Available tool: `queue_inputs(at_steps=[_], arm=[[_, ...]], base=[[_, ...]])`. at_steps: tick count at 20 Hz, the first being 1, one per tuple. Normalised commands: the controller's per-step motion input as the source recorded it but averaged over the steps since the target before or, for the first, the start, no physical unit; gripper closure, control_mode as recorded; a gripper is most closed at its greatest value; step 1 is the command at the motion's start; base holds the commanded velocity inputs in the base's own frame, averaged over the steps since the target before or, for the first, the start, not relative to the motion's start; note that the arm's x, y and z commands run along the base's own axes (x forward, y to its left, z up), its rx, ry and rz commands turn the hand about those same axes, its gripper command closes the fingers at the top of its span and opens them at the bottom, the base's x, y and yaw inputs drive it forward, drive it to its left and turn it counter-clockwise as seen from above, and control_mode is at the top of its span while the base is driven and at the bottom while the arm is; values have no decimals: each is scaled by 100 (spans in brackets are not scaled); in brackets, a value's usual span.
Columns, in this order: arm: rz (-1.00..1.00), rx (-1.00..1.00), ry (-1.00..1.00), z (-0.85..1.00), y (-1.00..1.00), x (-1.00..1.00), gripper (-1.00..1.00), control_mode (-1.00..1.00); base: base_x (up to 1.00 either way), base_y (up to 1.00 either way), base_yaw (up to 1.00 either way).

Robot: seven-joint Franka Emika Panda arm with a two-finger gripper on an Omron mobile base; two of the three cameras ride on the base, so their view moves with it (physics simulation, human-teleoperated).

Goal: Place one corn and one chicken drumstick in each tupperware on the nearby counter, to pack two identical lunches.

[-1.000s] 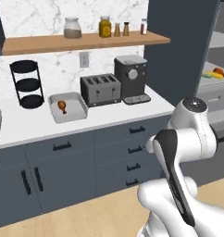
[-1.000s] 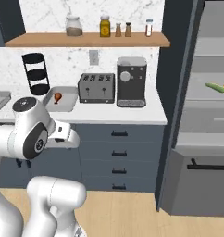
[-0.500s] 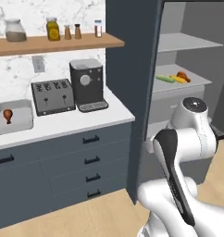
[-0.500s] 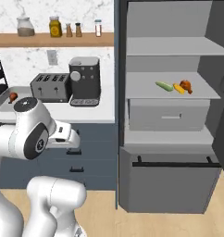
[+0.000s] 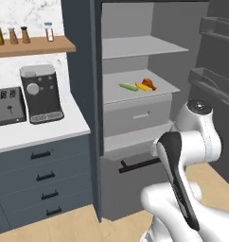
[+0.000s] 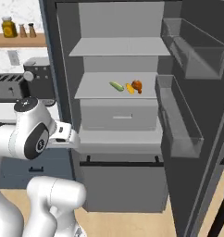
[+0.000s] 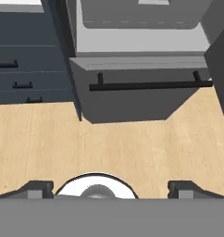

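Corn (image 6: 116,86) lay on the middle fridge shelf (image 6: 97,91), well above and beyond the gripper (image 7: 111,189), whose fingers (image 7: 39,190) stood wide apart, holding nothing, pointed down at the wooden floor (image 7: 123,148). Ahead of the gripper sat the fridge's bottom drawer (image 7: 132,99) with its black handle (image 7: 148,85). Beside the green cucumber lay a yellow cob (image 6: 129,88), and touching that, a drumstick (image 6: 137,85). Farther off to the left ran the counter (image 5: 36,132), carrying a coffee machine (image 5: 39,93) and toaster (image 5: 7,107).
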Motion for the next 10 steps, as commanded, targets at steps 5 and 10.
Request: queue_inputs(at_steps=[5, 10], arm=[[0, 0, 0, 0, 0, 0, -100, 100], [0, 0, 0, 0, 0, 0, -100, 100]], base=[[57, -50, 0], [84, -8, 0]])
